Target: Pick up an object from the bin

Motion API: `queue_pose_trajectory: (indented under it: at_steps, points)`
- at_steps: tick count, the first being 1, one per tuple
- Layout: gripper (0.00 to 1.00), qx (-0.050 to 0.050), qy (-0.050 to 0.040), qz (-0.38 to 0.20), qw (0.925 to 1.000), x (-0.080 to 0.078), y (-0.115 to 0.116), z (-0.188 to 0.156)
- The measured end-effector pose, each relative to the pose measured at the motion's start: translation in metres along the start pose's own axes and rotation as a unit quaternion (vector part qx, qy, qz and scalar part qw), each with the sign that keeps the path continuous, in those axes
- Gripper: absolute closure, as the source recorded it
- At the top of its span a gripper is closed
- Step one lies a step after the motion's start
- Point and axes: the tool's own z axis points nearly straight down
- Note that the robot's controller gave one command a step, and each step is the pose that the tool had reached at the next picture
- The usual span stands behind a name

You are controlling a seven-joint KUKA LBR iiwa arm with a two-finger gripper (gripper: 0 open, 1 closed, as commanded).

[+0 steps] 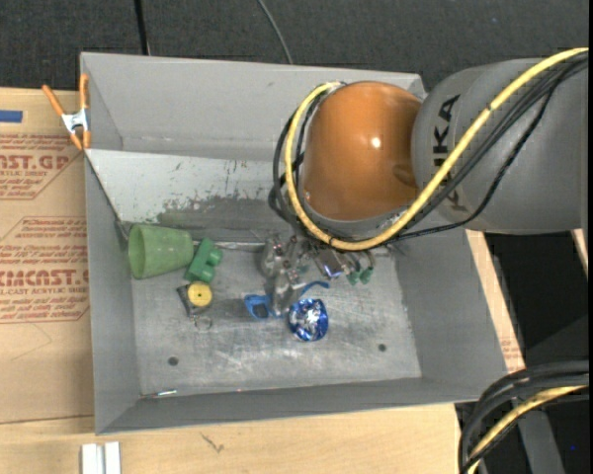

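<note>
My pincer (280, 284) hangs low in the middle of the bin (158, 363), just beside a small blue piece (256, 307) and near a crumpled blue-and-white ball (308, 319). I cannot tell how wide it stands or whether it grips anything.

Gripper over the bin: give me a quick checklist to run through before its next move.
1. Gripper is down inside the bin, near the middle of the floor: ok.
2. Something lies close enough to pick: the small blue piece and the shiny blue ball sit just beside it: ok.
3. Gripper is centred on one of them: cannot tell.
4. Nothing is already held: cannot tell.
5. Green cup, green block and yellow disc lie apart to the left: ok.
</note>
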Motion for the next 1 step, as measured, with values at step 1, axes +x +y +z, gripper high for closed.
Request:
queue_pose_trajectory:
  at_steps: [1]
  points:
    - [1.0, 0.002, -0.0002, -0.112, 0.9937, 0.0125, -0.0847, -0.1066]
